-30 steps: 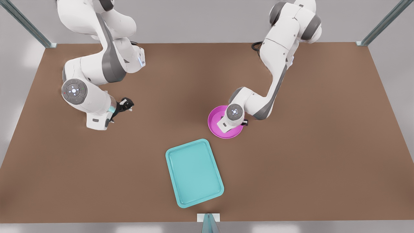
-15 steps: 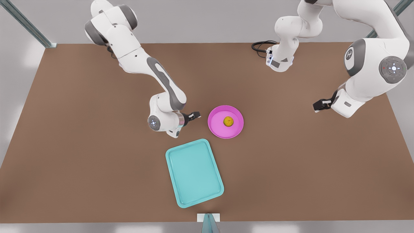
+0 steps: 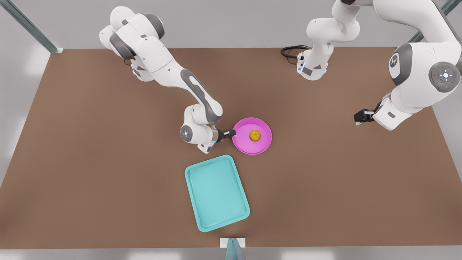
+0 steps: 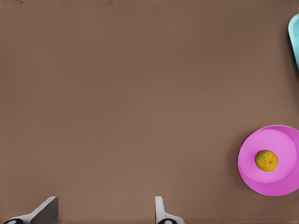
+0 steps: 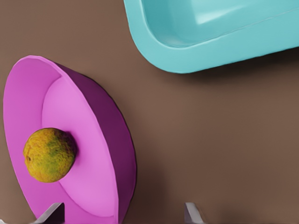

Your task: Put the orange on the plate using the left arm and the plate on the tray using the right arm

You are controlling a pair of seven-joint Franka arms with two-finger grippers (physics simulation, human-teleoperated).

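Right gripper [image 3: 230, 133] is held low at the plate's [image 3: 265, 142] rim on the front view's left, fingers spread.
Its arm is stretched out across the table [image 3: 90, 180] with the wrist turned sideways, and the rim is seen just between the parted fingers [image 5: 192, 213]. Half a second ago this gripper was short of the plate; since then it has been brought up to the edge. Left gripper [image 3: 361, 116] is kept waiting well off at the front view's right, fingers likewise apart. Bumpy yellow-orange with green patches, the orange [image 3: 255, 135] is seated mid-plate, unmoved; the teal tray [image 3: 216, 193] lies near, bare.
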